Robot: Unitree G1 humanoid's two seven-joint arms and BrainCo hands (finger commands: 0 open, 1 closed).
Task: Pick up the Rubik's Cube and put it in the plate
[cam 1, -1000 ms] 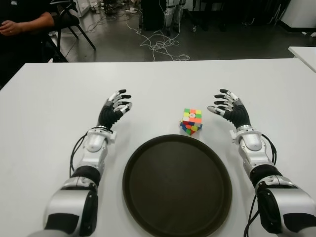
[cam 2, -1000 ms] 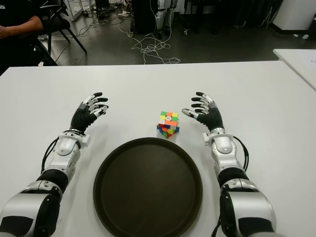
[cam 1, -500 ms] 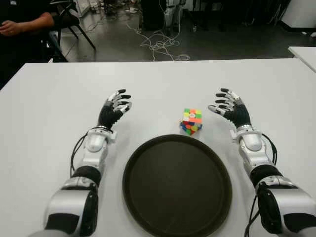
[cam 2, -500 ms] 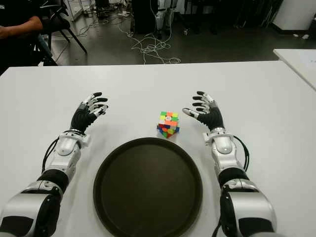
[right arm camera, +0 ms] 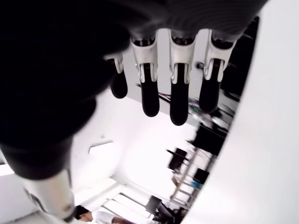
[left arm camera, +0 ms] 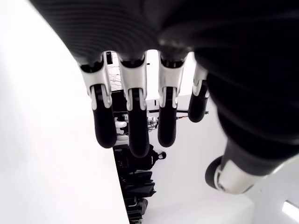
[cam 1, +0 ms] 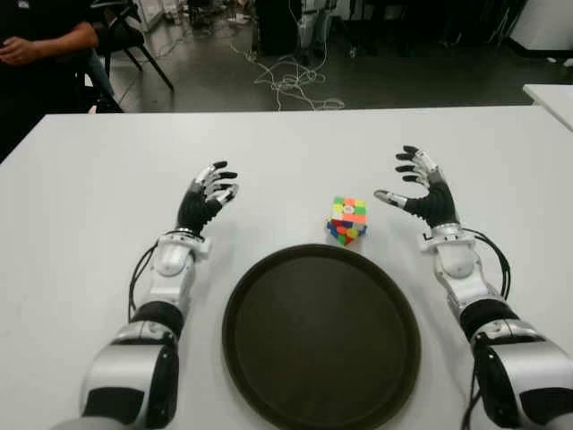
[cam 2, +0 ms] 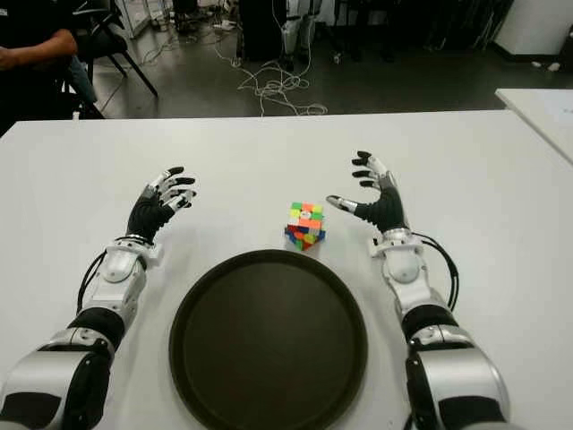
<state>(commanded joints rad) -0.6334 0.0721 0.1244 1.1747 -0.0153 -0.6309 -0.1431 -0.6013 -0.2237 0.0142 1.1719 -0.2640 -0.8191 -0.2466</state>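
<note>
The Rubik's Cube (cam 1: pixel 347 219) stands on the white table (cam 1: pixel 107 179), just beyond the far rim of the round dark plate (cam 1: pixel 320 333), which holds nothing. My right hand (cam 1: pixel 421 190) hovers to the right of the cube, a short gap away, fingers spread and thumb pointing toward it. My left hand (cam 1: pixel 208 195) shows farther off on the cube's left, fingers relaxed and holding nothing. Both wrist views show only spread fingers (right arm camera: pixel 179 100) with nothing in them.
A person sits at the far left beyond the table (cam 1: pixel 40 40), next to a black chair (cam 1: pixel 134 36). Cables (cam 1: pixel 291 85) lie on the floor behind the table. A second white table's corner (cam 1: pixel 551 94) shows at the right.
My right hand has lifted and drifted slightly right and away from the cube, fingers raised more. The left hand and cube have not moved.
</note>
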